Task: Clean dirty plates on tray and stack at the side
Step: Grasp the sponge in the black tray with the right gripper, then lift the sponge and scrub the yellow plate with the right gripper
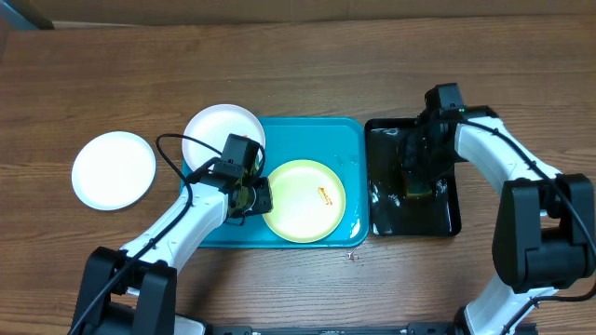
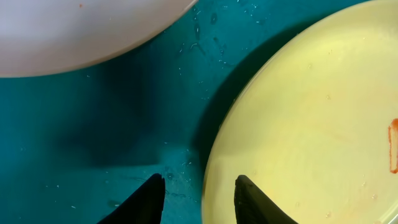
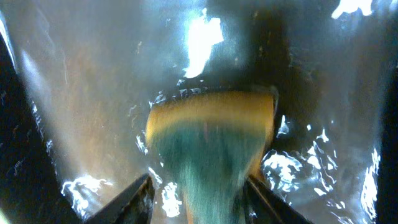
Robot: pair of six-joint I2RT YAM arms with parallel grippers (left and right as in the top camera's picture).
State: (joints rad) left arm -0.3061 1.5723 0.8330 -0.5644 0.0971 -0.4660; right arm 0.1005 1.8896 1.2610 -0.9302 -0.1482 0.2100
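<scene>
The pale yellow plate [image 1: 303, 200] lay flat in the turquoise tray [image 1: 352, 130], toward the desk's near edge. A small orange-red smear [image 1: 326, 194] on its smooth face suggested it was unwashed. A white plate [image 1: 222, 135] rested partly over the tray's far-left corner rim. A second white plate [image 1: 114, 170] sat apart on the bare wood-grain desk [image 1: 298, 56] toward the left edge, probably where the stack would begin. The left end effector [image 2: 199, 180] hung low, its dark fingers spread either side of the yellow plate's thin raised rim, apparently to steady or lift it for wiping. Water droplets beaded the tray's glossy plastic floor. Toward the right edge, the right end effector [image 3: 198, 183] pinched a soft yellow-and-green sponge [image 3: 211, 143] over the wet, glossy black tray [image 1: 384, 219], likely to soak it there.
</scene>
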